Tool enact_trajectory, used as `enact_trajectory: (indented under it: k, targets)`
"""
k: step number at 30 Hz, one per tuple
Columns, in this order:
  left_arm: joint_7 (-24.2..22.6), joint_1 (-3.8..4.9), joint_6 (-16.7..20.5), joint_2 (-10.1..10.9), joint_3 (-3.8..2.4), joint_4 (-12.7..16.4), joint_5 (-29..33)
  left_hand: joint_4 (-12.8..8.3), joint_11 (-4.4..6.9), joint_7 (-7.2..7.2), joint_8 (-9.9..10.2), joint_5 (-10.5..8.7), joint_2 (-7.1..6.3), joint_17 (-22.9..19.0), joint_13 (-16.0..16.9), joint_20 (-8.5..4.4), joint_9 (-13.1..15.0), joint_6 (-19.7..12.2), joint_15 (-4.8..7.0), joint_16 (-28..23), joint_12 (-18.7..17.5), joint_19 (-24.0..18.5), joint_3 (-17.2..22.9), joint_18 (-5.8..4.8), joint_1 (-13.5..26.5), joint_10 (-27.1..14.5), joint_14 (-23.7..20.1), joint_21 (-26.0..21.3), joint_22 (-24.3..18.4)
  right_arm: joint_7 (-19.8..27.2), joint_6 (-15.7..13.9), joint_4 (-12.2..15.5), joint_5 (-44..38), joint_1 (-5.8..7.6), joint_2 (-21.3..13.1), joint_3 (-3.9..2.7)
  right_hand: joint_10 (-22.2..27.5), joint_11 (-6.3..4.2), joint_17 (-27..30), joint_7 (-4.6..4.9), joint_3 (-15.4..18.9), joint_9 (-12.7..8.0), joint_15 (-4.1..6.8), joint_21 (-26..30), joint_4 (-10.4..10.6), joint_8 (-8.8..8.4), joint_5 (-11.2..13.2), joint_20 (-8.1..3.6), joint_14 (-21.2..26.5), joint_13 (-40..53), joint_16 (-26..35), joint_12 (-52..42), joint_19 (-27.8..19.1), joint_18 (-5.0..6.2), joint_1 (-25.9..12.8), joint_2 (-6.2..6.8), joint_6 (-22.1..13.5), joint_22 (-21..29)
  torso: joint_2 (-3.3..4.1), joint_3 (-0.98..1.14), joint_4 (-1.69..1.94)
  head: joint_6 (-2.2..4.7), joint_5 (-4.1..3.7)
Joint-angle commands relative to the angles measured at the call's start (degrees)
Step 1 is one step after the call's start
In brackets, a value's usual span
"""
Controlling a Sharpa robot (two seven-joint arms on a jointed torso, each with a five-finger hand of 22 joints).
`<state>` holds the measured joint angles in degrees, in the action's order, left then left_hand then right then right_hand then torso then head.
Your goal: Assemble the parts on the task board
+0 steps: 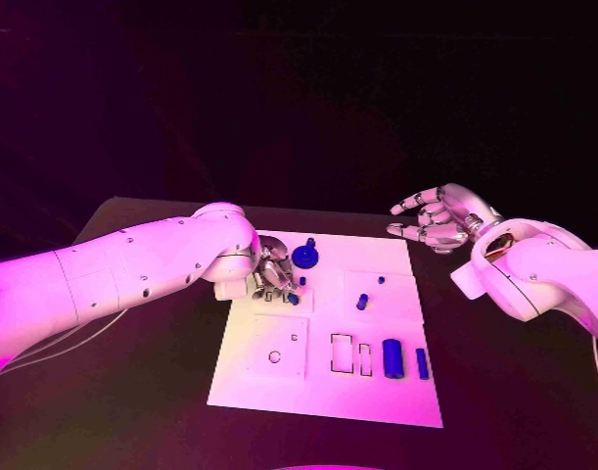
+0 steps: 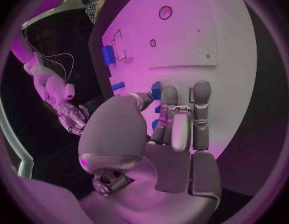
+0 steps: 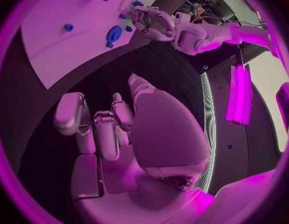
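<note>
Two hands are at work: the left hand (image 1: 269, 277) sits low on the task board (image 1: 384, 392), its fingers (image 2: 201, 109) curled down around small blue parts, though whether it pinches one cannot be told, so it should settle its hold before lifting. The right hand (image 1: 439, 220) hovers off the board's far corner, fingers spread and empty. Roughly five blue parts lie clear: a round knob (image 1: 305, 257), a small peg (image 1: 379, 279), a short piece (image 1: 362, 302), a block (image 1: 391, 358) and a slim bar (image 1: 422, 363).

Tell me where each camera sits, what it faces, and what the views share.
Head view: looks down at the task board; both arms enter.
Left wrist view: behind the left hand, over the board by blue parts.
Right wrist view: behind the right hand, off the board.
Shared: all show the board and left hand.
</note>
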<state>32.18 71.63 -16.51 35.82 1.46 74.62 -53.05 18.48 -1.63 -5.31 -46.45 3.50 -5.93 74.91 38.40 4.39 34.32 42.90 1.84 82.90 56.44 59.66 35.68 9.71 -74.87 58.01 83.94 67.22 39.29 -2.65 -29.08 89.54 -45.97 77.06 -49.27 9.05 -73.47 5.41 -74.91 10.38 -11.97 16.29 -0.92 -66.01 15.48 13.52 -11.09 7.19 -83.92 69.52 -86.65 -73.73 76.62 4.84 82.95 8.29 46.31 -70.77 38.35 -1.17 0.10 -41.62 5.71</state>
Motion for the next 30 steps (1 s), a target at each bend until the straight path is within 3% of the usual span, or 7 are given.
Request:
enact_trajectory:
  k: [1,16,23,30]
  targets:
    - [-0.6,0.0,0.4,0.3,-0.03,0.1,2.9,-5.5,0.52,0.2,-1.4,0.29,-0.36,0.6,0.4,-0.24,4.9,-0.2,0.33,-0.1,0.5,0.3,6.1,-0.47,-0.3,1.1,0.3,0.4,0.2,0.3,1.1,0.2,-0.2,-0.06,0.0,-0.02,0.3,-0.03,-6.1,-0.02,-0.2,0.1,-0.13,0.2,0.0,0.31,-0.2,-0.17,-3.6,0.0,0.3,0.3,-0.4,0.97,0.6,-0.03,0.1,0.1,-0.01,0.0,-0.02,-0.03,-0.02]
    - [-3.4,-0.13,9.2,4.2,-0.09,4.9,-0.1,-9.2,1.12,0.67,-2.0,0.27,-4.18,2.7,2.7,-0.85,6.7,0.6,0.95,1.0,2.5,2.9,12.8,-1.06,0.8,4.4,1.6,3.0,4.1,0.4,0.8,0.3,-0.2,-0.09,-0.4,-0.02,0.3,-0.03,-6.0,-0.01,-0.4,0.1,-0.13,0.4,0.3,0.39,-0.2,-0.19,-3.6,-0.1,0.4,0.3,-0.5,1.0,0.2,-0.13,0.2,0.2,0.02,0.09,0.02,-0.2,0.19]
    - [-5.7,-0.98,14.4,6.6,-0.08,8.2,-6.0,-10.7,1.39,0.85,-1.9,0.36,-5.91,3.8,3.9,-1.24,7.2,1.7,1.26,1.5,3.3,4.6,16.2,-1.44,1.5,6.2,2.3,4.5,6.5,0.5,0.6,0.5,-0.2,-0.13,-0.8,-0.01,0.4,-0.02,-6.0,0.0,-0.4,0.1,-0.12,0.5,0.4,0.41,-0.1,-0.19,-3.6,-0.1,0.4,0.3,-0.5,1.0,0.1,-0.21,0.2,0.2,-0.03,0.03,0.1,-0.26,0.25]
    - [-5.8,-1.9,16.3,7.7,-0.07,9.7,-7.7,-11.2,1.63,1.06,-1.9,0.44,-6.61,4.6,4.8,-1.46,7.4,2.4,1.49,1.9,4.0,5.6,17.6,-1.69,2.0,7.5,2.7,5.4,8.1,0.4,0.6,0.6,-0.2,-0.15,-1.2,-0.01,0.4,-0.02,-6.0,0.0,-0.4,0.1,-0.12,0.5,0.4,0.41,-0.1,-0.19,-3.6,-0.1,0.4,0.3,-0.5,1.0,0.1,-0.21,0.2,0.2,-0.06,0.01,0.08,-0.37,0.48]
